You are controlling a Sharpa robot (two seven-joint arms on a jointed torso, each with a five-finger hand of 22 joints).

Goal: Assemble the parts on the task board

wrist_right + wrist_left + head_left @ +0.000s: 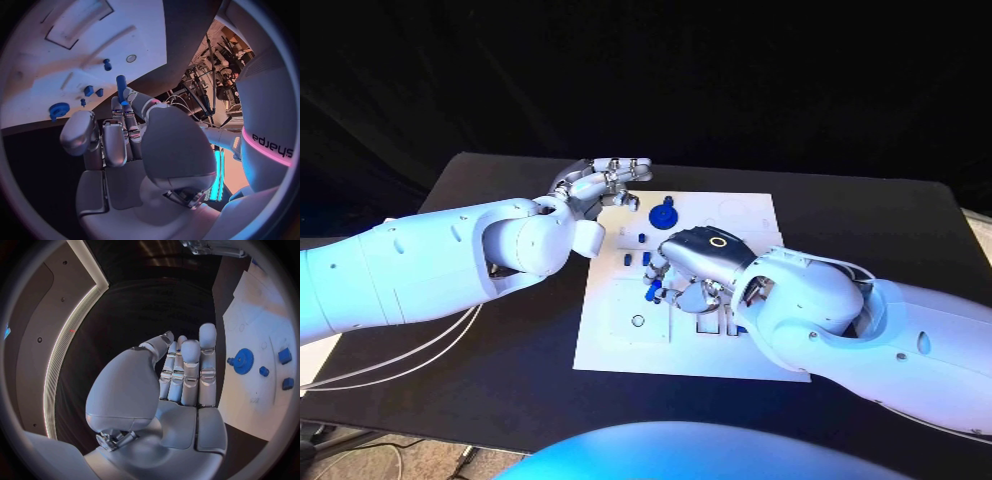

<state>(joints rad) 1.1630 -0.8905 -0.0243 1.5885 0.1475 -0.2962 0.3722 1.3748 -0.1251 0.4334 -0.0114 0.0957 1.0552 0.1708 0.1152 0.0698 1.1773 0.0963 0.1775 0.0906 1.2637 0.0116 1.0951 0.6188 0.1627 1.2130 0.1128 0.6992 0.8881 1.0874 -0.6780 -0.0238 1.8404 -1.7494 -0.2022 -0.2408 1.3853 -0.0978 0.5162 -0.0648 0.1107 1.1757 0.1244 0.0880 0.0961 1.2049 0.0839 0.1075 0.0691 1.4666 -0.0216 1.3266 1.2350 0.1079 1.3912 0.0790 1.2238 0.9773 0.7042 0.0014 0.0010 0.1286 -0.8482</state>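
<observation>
Counter (502,390) is black, and our white task board (625,350) lies in its middle. Our right hand (697,270) pinches a blue peg (121,86) over the board. Our left hand (596,185) hangs at the board's far corner, holding nothing, fingers straight, near a blue gear (664,214).

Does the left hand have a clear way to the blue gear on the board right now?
Probably yes. The left hand holds nothing and hovers at the task board's far edge, close to the blue gear. The right hand, holding a blue peg, sits nearer the robot, out of that path.
</observation>
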